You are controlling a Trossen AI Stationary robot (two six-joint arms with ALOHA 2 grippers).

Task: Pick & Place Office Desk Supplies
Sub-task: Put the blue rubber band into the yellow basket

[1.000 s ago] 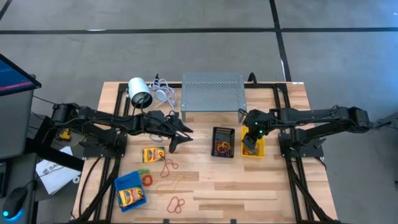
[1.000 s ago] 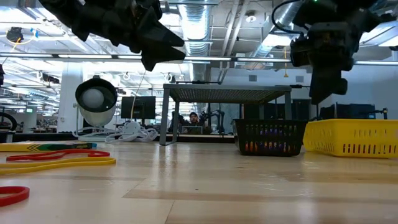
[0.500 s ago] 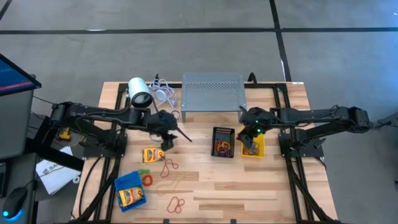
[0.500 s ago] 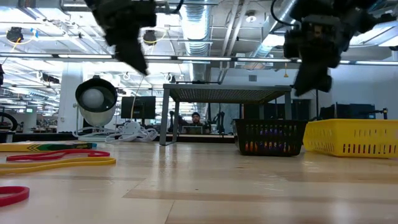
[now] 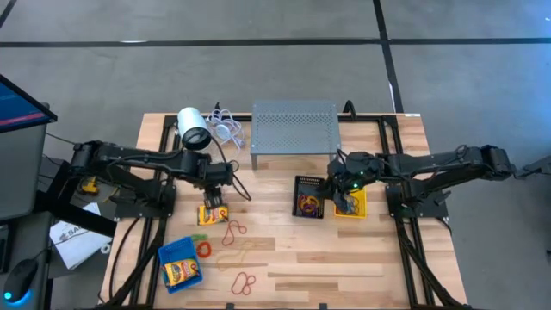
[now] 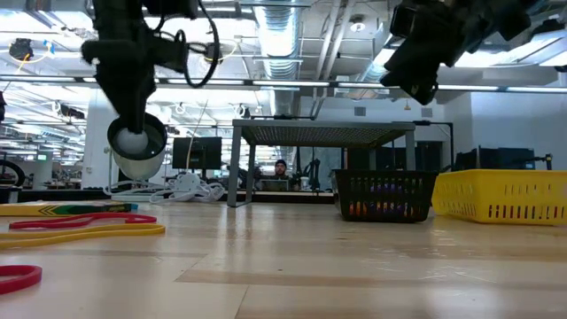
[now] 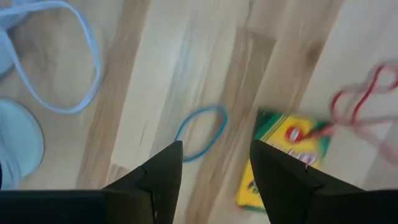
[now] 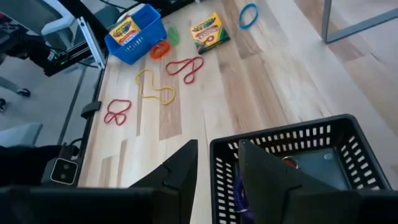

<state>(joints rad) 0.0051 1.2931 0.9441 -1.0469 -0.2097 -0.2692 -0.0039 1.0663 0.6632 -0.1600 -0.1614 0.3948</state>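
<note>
Here the left gripper (image 7: pixel 214 174) hangs parted and empty over the table, above a blue rubber band (image 7: pixel 201 131) and a crayon box (image 7: pixel 283 158).
Beside that box, away from the arm's base, lies a red band (image 7: pixel 360 106); farther out sit a yellow band (image 5: pixel 238 256) and the blue bin (image 5: pixel 181 263) with another crayon box inside. The right gripper (image 8: pixel 217 168), fingers slightly apart and holding nothing, hovers over the black bin (image 8: pixel 292 162), with the yellow bin (image 5: pixel 351 203) just beside it.
</note>
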